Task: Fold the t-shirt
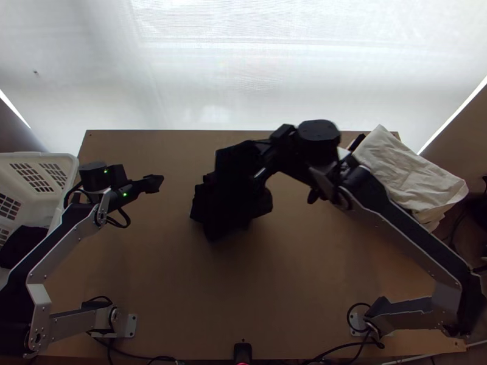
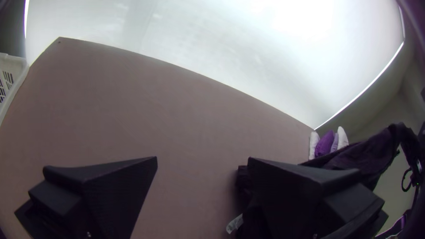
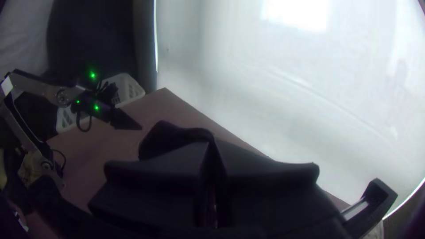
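- My left pincer (image 1: 159, 182): released, bare brown wooden surface (image 1: 175, 204) before the bunched black cloth t-shirt (image 1: 226, 210)
- Right pincer (image 1: 268, 159): clenched on it, inside the edges
- White screen (image 1: 243, 79) behind

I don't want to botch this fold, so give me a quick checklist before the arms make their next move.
1. Right gripper closed on the t-shirt: ok, its fingers are together with dark cloth at their tips.
2. Left gripper open to grasp: ok, fingers wide apart.
3. Left gripper holding cloth: not ok, bare table shows between its fingers.
4. T-shirt spread flat: not ok, bunched and partly lifted.
5. Right gripper on a sleeve or hem: cannot tell.
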Tool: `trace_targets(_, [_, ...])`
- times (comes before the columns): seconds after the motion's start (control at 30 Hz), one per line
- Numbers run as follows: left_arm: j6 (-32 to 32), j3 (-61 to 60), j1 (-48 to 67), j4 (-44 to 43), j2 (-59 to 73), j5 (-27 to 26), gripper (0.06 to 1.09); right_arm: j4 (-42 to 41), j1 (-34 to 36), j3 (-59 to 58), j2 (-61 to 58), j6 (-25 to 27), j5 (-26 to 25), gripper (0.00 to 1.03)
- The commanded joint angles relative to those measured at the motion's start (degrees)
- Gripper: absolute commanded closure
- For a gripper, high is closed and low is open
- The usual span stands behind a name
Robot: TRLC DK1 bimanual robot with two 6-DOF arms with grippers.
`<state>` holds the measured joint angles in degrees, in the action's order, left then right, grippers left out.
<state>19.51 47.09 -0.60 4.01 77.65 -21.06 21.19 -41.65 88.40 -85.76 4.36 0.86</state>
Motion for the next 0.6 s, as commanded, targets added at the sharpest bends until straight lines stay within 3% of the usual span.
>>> trace_targets(0.0, [0.36,-0.25,2.36,-0.06,0.84,-0.30,0.10,0.17,7.72,-5.96,8.15,-3.66,-0.34,1.00])
trace_targets(0.23, [1.23,-0.33,6.14,0.91,2.33,-1.18,0.10,0.17,11.94,-12.02,10.96,-4.80,-0.34,1.00])
trace_targets(0.47, [0.00,1.78,14.40,9.08,4.27,-6.10,0.10,-0.01,13.08,-15.01,11.49,-5.24,-0.34,1.00])
trace_targets(0.57, [-3.34,2.22,19.15,13.92,4.18,-6.71,0.10,-0.10,13.08,-15.63,11.66,-5.59,-0.34,1.00])
